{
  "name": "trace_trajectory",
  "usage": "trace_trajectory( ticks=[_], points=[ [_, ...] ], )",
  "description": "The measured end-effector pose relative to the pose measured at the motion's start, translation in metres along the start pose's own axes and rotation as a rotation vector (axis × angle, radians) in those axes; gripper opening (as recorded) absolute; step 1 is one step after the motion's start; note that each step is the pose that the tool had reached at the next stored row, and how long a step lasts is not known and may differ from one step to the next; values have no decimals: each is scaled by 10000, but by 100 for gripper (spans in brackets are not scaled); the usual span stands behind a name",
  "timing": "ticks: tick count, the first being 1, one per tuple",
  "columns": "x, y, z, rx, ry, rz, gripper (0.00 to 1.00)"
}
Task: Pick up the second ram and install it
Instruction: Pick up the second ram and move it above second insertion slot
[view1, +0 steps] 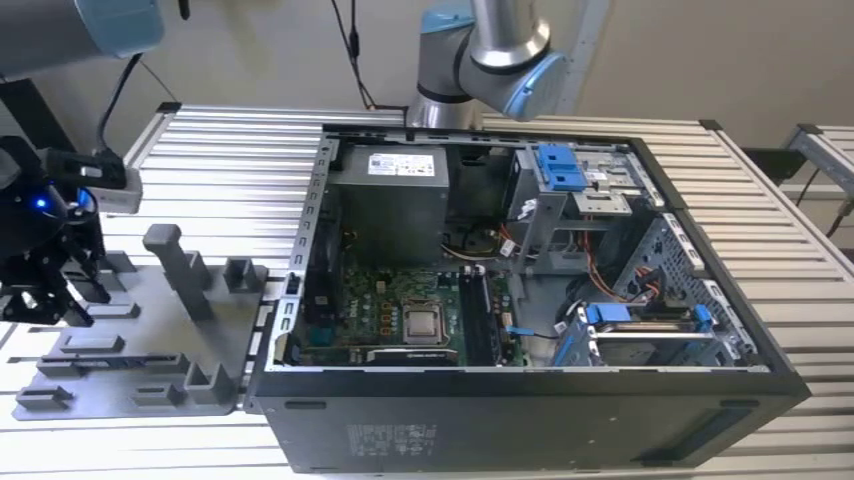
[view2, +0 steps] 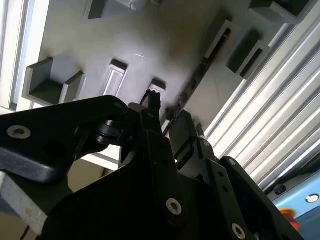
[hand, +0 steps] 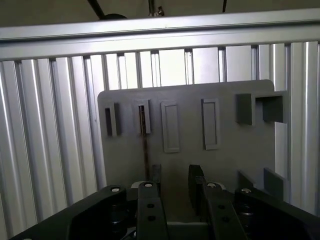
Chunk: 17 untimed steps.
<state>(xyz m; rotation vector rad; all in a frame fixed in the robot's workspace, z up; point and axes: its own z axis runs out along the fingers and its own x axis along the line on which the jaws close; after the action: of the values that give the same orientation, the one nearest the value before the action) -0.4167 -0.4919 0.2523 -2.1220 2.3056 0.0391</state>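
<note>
The second ram (hand: 145, 145) stands on its thin edge in a slot of the grey fixture tray (hand: 225, 165), one end held in a small raised holder; in the second wrist view it shows as a dark strip (view2: 200, 75) running slantwise across the tray. The gripper (hand: 175, 175) hangs over this tray with its fingers pointing down and set apart, nothing clamped between them. In the first wrist view the ram runs just beside one finger (hand: 156, 172), outside the gap; whether they touch cannot be told. In the exterior view the gripper (view1: 54, 300) sits at the exterior view's left, above the tray (view1: 147, 330) and well apart from the open computer case (view1: 534, 400), in which the green motherboard (view1: 387, 300) lies. The arm's wrist is held upright above the gripper, and a blue-capped joint (view1: 100, 20) shows above it. Tray and case both rest on the slatted metal table (view1: 227, 150).
</note>
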Motion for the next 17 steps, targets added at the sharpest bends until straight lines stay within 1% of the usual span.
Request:
trace_trajectory(
  ticks=[6,17],
  points=[
    [31,14,108,-1,1,-3,36],
    [192,16,301,0,0,-2,36]
  ],
)
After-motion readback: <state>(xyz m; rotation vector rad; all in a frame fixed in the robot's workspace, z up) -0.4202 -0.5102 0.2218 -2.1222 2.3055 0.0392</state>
